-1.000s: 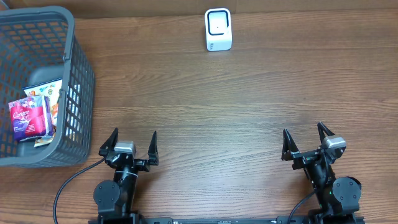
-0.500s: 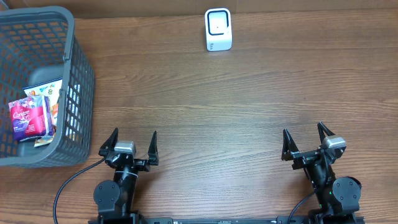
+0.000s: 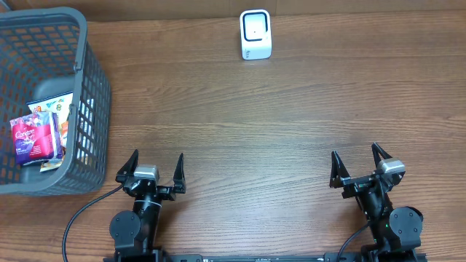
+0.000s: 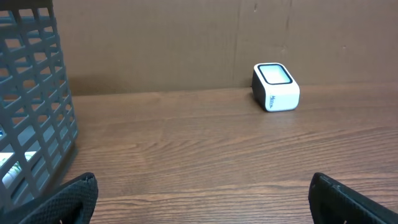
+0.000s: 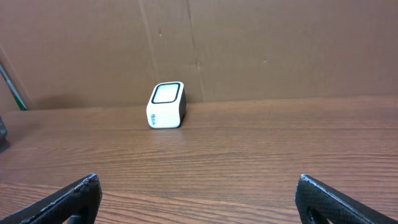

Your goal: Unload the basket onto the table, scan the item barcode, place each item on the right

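At the bottom of the frame, the left gripper (image 3: 156,164) and right gripper (image 3: 355,159) both stand with jaws spread wide, holding nothing. The brown wooden table (image 3: 240,124) runs open between and beyond them. At the left edge, a grey plastic lattice basket (image 3: 93,87), cut off by the frame, holds a magenta snack packet (image 3: 35,138) that partly hides other packets (image 3: 58,103). A white box-shaped scanner (image 3: 255,34) stands at top centre.
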